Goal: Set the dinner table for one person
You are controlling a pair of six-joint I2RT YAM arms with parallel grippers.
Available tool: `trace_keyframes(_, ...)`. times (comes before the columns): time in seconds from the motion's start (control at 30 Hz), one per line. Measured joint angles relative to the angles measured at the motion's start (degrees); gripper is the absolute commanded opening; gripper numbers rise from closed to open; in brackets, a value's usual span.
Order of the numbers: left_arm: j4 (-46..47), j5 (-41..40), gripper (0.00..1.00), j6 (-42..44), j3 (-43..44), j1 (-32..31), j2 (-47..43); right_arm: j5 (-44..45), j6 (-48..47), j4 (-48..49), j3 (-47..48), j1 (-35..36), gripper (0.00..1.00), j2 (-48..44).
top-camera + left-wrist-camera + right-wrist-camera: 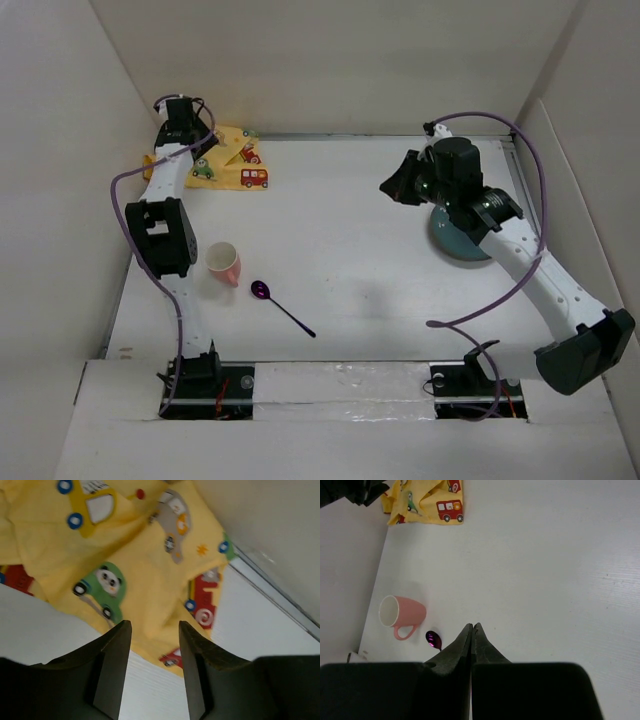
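The white dinner table (pixel 350 250) holds a crumpled yellow placemat printed with cars (pixel 235 162) in its far left corner. A pink cup (pixel 224 263) stands upright at the left, with a purple spoon (pixel 282 306) beside it. A teal plate (pixel 462 243) sits at the right, partly hidden under my right arm. My left gripper (pixel 195 138) is open just above the placemat's edge (pixel 150 580), with cloth showing between the fingers (pixel 114 665). My right gripper (pixel 394 186) is shut and empty above the table's middle right. The right wrist view shows the cup (pixel 402 615), the spoon bowl (pixel 433 639) and the placemat (pixel 427 502).
White walls (pixel 60 150) close in the table at the left, back and right. The left wall stands close to my left arm and the placemat. A white taped ledge (pixel 340 385) runs along the near edge between the arm bases.
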Motion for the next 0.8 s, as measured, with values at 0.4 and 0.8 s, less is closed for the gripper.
trace_keyframes(0.4, -3.5, 1.1, 0.70, -0.7, 9.3, 6.4, 16.0, -2.4, -0.7, -0.1, 4.3, 0.1, 0.48, 8.2)
trace_keyframes(0.8, -3.6, 8.4, 0.00, 2.4, 12.9, 0.1, 21.9, -3.8, -1.0, -0.6, 5.6, 5.1, 0.50, 12.1)
